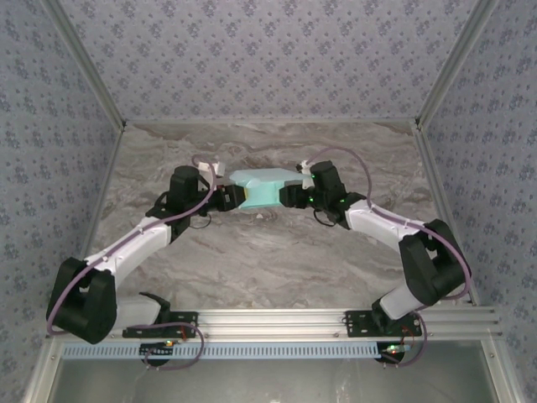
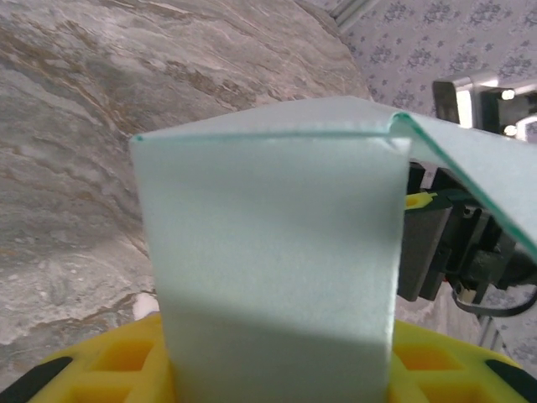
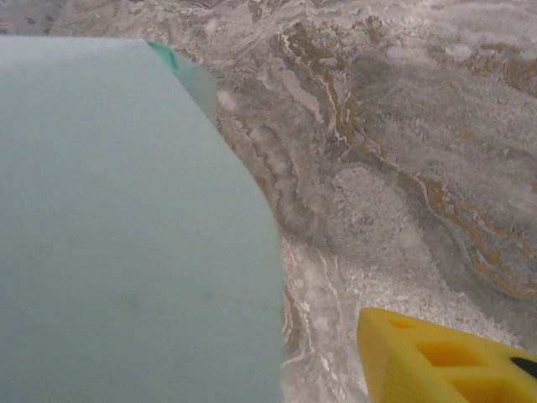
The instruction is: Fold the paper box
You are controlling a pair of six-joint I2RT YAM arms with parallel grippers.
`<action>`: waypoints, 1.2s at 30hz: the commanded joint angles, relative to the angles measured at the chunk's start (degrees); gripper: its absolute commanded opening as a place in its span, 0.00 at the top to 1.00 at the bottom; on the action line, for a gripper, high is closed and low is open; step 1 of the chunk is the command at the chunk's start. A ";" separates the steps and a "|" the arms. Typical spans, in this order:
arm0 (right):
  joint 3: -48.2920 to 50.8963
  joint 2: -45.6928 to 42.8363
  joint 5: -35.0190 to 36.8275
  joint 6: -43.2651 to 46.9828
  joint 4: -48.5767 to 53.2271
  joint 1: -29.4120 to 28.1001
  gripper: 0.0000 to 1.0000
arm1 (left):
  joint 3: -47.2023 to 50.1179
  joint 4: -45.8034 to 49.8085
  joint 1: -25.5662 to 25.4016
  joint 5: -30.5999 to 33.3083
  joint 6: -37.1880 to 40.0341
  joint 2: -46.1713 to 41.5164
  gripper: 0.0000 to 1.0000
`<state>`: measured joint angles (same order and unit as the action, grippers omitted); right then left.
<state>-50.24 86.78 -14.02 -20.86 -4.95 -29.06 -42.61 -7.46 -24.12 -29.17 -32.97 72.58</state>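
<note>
Mid-fold: pale light-blue thin-card paper box (image 1: 262,190), looks part-formed.
L gripper (image 1: 228,197) clamps its end; R gripper (image 1: 288,195) grip can't tell. Next prob. needs gentle creasing, no crushing.

From my left wrist, the paper box (image 2: 268,277) covers the middle of my left fingers (image 2: 84,378), and the bottom edge crops them; whether they pinch it, I can't tell. From my right wrist, the card is blurred and runs off left and bottom, hiding one of my right fingers (image 3: 436,357); the other is cropped below.
</note>
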 commanded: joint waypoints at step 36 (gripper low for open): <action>-4.58 -5.85 -8.85 -3.38 10.73 21.22 0.27 | 0.95 -8.25 8.12 -6.11 -1.66 13.33 0.16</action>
<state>-50.92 78.52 -23.55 -24.18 2.17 -8.95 -43.31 -16.40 -16.60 -36.91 -35.42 90.74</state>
